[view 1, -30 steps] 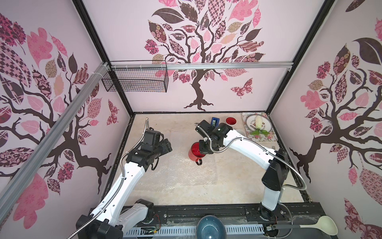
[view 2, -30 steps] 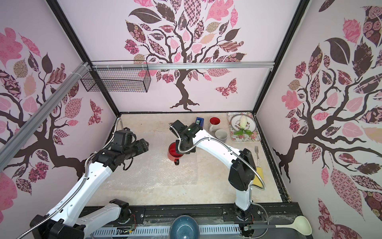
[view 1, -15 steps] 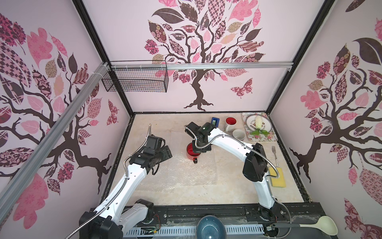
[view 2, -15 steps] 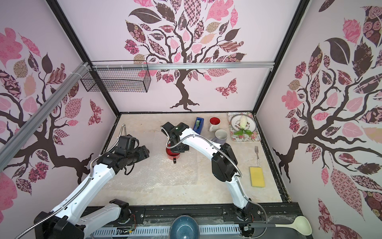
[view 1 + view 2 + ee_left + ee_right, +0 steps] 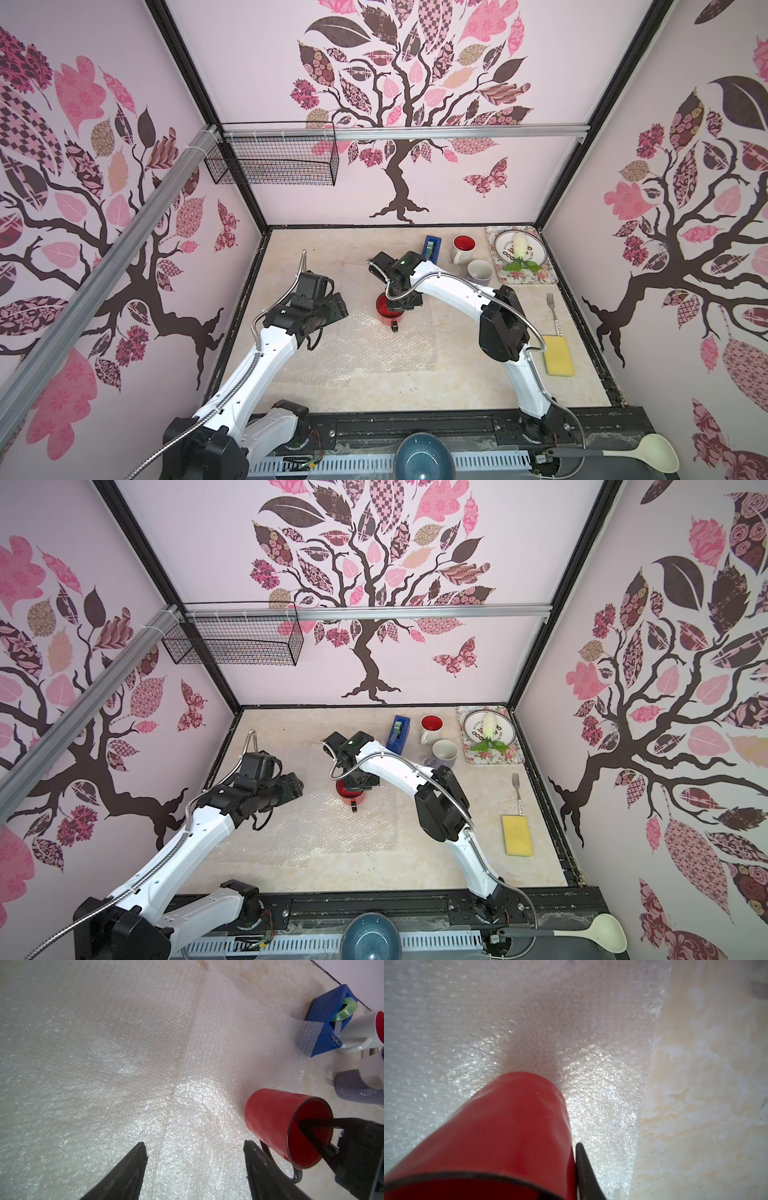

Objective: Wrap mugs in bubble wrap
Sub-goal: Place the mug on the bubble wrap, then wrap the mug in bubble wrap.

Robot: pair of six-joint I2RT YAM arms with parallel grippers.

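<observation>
The red mug (image 5: pixel 384 316) with a black handle stands upright on the bubble wrap (image 5: pixel 374 353), near the sheet's far right part. My right gripper (image 5: pixel 400 308) reaches down into it from above. It is shut on the red mug's wall, with one finger (image 5: pixel 583 1167) against the outside and the other inside. My left gripper (image 5: pixel 194 1147) hovers open and empty over the wrap (image 5: pixel 124 1064), just left of the mug (image 5: pixel 270 1118). The white mug with red inside (image 5: pixel 463 248) and the lavender mug (image 5: pixel 481 272) stand unwrapped at the back right.
A blue tape dispenser (image 5: pixel 432 246) sits behind the wrap's far corner. A floral tray (image 5: pixel 540 279) with a plate fills the back right corner. A fork (image 5: pixel 552 309) and a yellow sponge (image 5: pixel 559 355) lie along the right edge. A blue bowl (image 5: pixel 424 457) and a ladle (image 5: pixel 648 455) rest on the front rail.
The right arm has come down and set the red mug on the wrap. The left gripper has drifted a little lower.
</observation>
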